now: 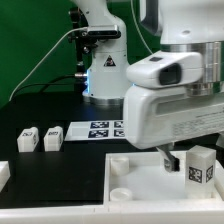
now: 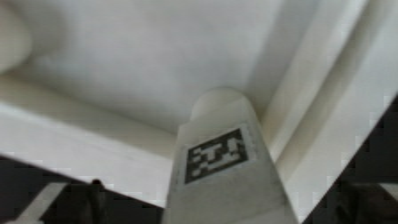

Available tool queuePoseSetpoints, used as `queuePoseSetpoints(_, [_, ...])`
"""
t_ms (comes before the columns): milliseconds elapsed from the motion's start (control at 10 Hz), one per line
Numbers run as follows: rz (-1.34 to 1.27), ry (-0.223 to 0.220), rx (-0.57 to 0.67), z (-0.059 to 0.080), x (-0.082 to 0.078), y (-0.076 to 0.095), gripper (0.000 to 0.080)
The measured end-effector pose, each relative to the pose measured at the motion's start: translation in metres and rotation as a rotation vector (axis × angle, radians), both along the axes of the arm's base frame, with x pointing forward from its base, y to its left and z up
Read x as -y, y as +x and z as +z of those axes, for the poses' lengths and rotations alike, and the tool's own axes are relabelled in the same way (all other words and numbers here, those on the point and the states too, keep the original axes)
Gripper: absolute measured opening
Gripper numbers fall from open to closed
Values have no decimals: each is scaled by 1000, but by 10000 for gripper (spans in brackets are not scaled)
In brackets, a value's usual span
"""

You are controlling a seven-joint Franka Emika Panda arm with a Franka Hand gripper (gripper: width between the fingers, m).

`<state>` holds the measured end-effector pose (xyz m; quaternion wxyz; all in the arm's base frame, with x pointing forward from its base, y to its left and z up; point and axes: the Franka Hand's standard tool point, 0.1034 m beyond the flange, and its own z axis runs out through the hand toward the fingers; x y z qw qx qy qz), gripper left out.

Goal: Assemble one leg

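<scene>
A white leg (image 2: pixel 224 165) with a black-and-white tag on its face fills the middle of the wrist view and runs out from between the jaws. Its rounded far end points at the inside of the white tray (image 2: pixel 125 50), near a corner. In the exterior view my gripper (image 1: pixel 184 160) is low at the right, just over the tray (image 1: pixel 128 186), with the tagged leg (image 1: pixel 201 166) under it. The gripper is open. The leg's end touches the tray.
Two more small white legs (image 1: pixel 27 138) (image 1: pixel 52 137) stand on the black table at the exterior view's left. The marker board (image 1: pixel 100 129) lies behind the tray. Another white part (image 1: pixel 3 172) sits at the left edge. The arm's base (image 1: pixel 100 70) stands at the back.
</scene>
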<state>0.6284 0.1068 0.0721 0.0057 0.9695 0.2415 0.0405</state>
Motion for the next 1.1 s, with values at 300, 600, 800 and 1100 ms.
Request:
queuePoseSetpoints(300, [-43, 3, 0, 0, 1, 1, 482])
queuePoseSetpoints(600, [-363, 32, -5, -1, 0, 0, 294])
queuePoseSetpoints(800, [-575, 54, -9, -1, -1, 0, 294])
queuePoseSetpoints(1100, [-962, 90, -33, -2, -3, 0, 294])
